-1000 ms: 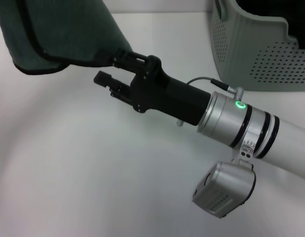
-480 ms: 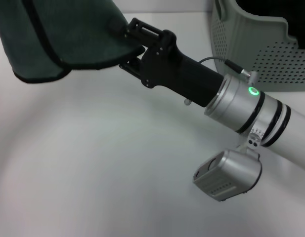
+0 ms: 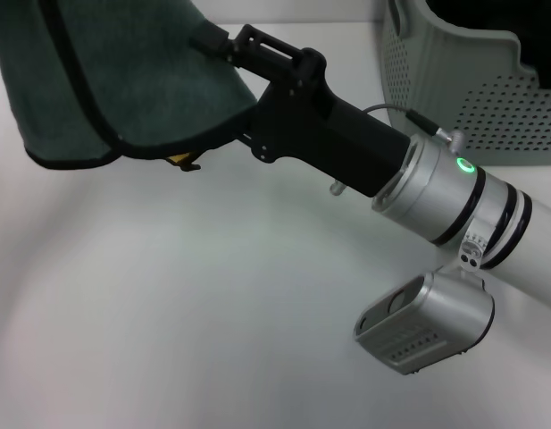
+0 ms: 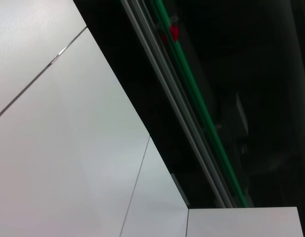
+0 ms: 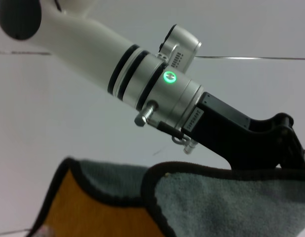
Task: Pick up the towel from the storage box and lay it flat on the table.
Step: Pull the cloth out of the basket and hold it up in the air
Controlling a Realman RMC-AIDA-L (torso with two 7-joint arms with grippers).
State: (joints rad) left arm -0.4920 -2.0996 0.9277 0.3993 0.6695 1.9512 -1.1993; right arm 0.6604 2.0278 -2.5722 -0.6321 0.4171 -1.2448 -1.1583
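At 10–11 o'clock in your head view, the towel [image 3: 105,71] hangs off the left gripper, up over the table [image 3: 212,295] and outside the storage box [image 3: 471,98]. The dark green face is toward you, w/ the black border curving along the low edge and a small bit of yellow peeking out under it at approx. 9 o'clock of the right gripper. The right fingers are part open around the cloth's edge, but the exact spot is covered by fabric. Can't tell if the low edge touches the tabletop. The right arm runs from 4 o'clock up to the gripper, green ring light on, wrist cam slung below.

The box sits at 1–2 o'clock, well apart from the towel.

The right wrist view shows the towel [image 5: 231,207] folded over, green face w/ the yellow face beside it. You get a look at the left gripper.
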